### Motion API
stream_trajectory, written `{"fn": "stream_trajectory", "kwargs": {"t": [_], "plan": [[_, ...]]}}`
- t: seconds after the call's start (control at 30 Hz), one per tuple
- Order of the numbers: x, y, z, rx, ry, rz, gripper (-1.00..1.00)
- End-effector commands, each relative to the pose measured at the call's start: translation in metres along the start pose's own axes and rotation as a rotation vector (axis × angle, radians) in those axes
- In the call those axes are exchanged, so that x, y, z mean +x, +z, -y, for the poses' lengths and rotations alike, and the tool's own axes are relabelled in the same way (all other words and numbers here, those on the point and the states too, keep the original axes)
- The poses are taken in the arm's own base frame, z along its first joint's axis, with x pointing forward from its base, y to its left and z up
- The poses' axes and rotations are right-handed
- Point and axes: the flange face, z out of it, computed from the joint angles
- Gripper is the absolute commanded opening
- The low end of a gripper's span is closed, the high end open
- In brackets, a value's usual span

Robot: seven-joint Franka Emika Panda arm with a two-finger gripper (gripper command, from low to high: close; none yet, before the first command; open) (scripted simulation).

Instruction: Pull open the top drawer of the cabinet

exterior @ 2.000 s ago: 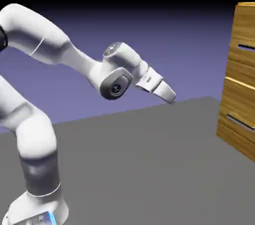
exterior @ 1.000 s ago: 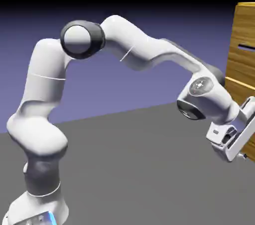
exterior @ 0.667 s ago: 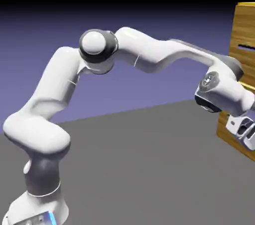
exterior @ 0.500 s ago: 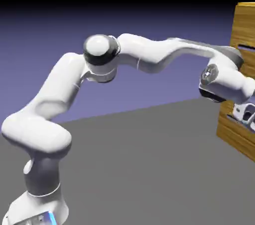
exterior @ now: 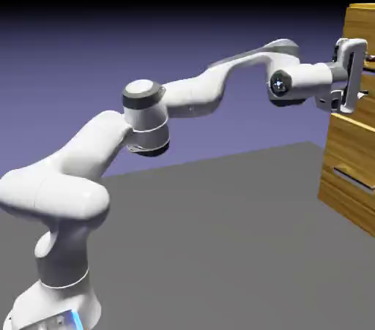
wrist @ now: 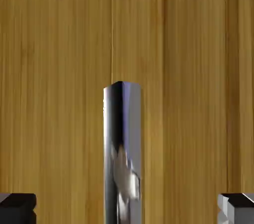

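Right, here's what you've got on screen:

Arm: your white arm [exterior: 183,98] stretches from the lower left of the exterior view up and across to the right, wrist roughly level.

Gripper: the gripper [exterior: 360,72] sits at the upper right of the exterior view, right against the cabinet front at top-drawer height. You can't see the tips there; the frame edge and the hand body cover them.

Fingers: spread wide. In the hand view you see one grey fingertip [wrist: 17,207] at the bottom left corner and the other at the bottom right, well apart, neither touching anything.

Handle: the grey metal bar handle [wrist: 122,153] stands in the middle of the hand view, running from the bottom edge up to about mid-frame, between the two tips with a clear gap on each side. Not gripped.

Top drawer: the top drawer [wrist: 188,69] front fills the hand view with golden wood grain behind the handle. You can't tell from either view whether it's pulled out at all.

Cabinet: the cabinet [exterior: 350,167] is at the right edge of the exterior view, cut off by the frame, standing on the grey table [exterior: 220,248]. A lower drawer's handle shows near its bottom.
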Motion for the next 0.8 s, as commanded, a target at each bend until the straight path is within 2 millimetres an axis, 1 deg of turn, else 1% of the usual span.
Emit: {"fn": "stream_trajectory", "kwargs": {"t": [0.0, 0.17, 0.33, 0.37, 0.4, 0.43, 0.57, 0.77], "plan": [[-0.002, 0.004, 0.002, 0.003, 0.0, 0.002, 0.0], [-0.006, 0.026, 0.006, 0.009, -0.001, 0.005, 0.0], [0.002, 0.045, -0.003, -0.003, 0.0, -0.002, 0.0], [0.002, 0.045, -0.003, -0.004, 0.0, -0.002, 0.0], [0.002, 0.045, -0.003, -0.004, 0.0, -0.002, -1.0], [0.002, 0.045, -0.003, -0.004, 0.0, -0.002, -1.0], [0.002, 0.034, -0.003, -0.004, 0.0, -0.002, -1.0], [0.002, 0.01, -0.003, -0.004, 0.0, -0.002, -1.0]]}}
